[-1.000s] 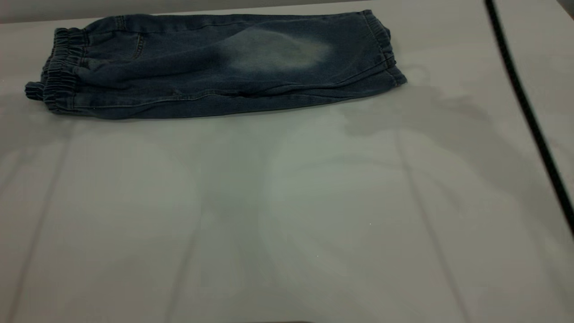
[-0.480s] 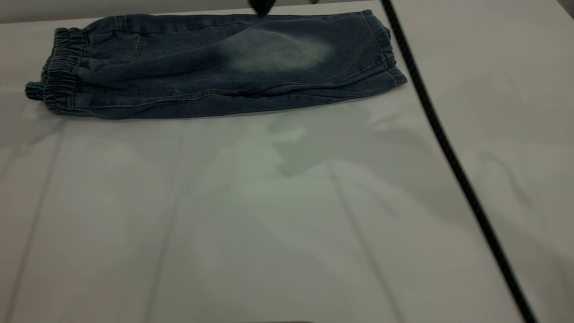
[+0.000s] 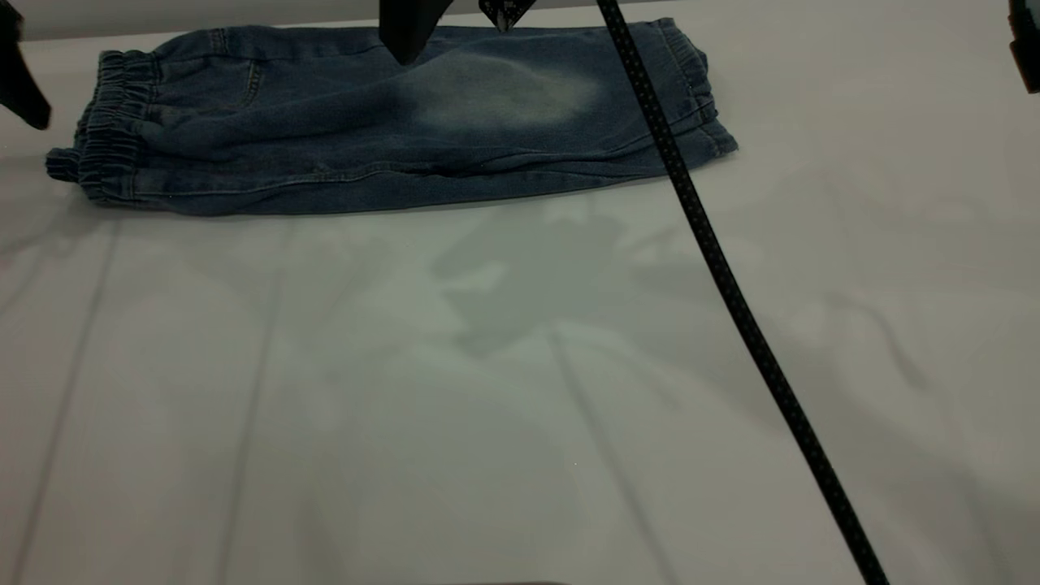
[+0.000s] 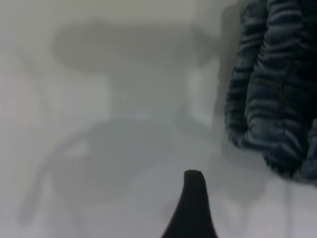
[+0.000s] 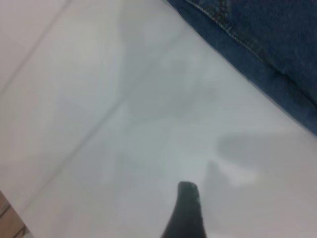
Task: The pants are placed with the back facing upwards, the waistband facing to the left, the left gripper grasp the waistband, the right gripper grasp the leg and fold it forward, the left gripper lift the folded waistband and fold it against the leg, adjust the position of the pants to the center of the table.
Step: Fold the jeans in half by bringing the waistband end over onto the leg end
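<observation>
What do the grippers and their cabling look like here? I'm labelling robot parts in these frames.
Both are black. The left gripper shows as a dark tapered shape at the exterior view's edge; its wrist view shows one narrow rounded fingertip. The right gripper shows as two blunt pointed tips at the top edge. A black braided cable with fine pale speckles runs diagonally across. No other markings are visible.

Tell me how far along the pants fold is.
Done: the pants lie folded lengthwise, one leg on top, waistband to the left, at the far edge of the table. In hand: the left hand hangs beside the waistband, the right hand above the leg; the cloth lies flat, not lifted. Left: fold the waistband onto the leg, then move the pants to the middle.
</observation>
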`<state>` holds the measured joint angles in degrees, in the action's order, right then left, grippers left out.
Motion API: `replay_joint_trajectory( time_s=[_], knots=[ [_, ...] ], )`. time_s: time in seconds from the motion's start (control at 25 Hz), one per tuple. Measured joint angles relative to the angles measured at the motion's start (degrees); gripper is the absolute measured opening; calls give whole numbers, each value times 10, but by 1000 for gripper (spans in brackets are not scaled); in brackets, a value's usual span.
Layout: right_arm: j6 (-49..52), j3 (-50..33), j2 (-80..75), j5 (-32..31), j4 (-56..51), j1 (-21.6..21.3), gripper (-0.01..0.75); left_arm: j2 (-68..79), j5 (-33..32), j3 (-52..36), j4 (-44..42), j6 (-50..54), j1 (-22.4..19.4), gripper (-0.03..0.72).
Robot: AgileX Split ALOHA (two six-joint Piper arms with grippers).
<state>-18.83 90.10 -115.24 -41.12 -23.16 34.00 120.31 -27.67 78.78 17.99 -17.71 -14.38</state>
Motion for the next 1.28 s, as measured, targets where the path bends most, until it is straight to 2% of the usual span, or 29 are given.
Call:
replay_joint_trajectory(
  time_s=[0.44,1.0,1.16,1.28],
  knots=[
    [-1,0,0,16,1,2,528,43,87,1,33,-27,35,552],
    [-3,0,0,41,0,2,528,90,127,3,69,-28,37,547],
    [-3,0,-4,75,-3,2,528,102,137,6,89,-28,37,502],
    [-3,0,-27,116,-11,2,528,108,138,7,117,-28,37,400]
  ],
)
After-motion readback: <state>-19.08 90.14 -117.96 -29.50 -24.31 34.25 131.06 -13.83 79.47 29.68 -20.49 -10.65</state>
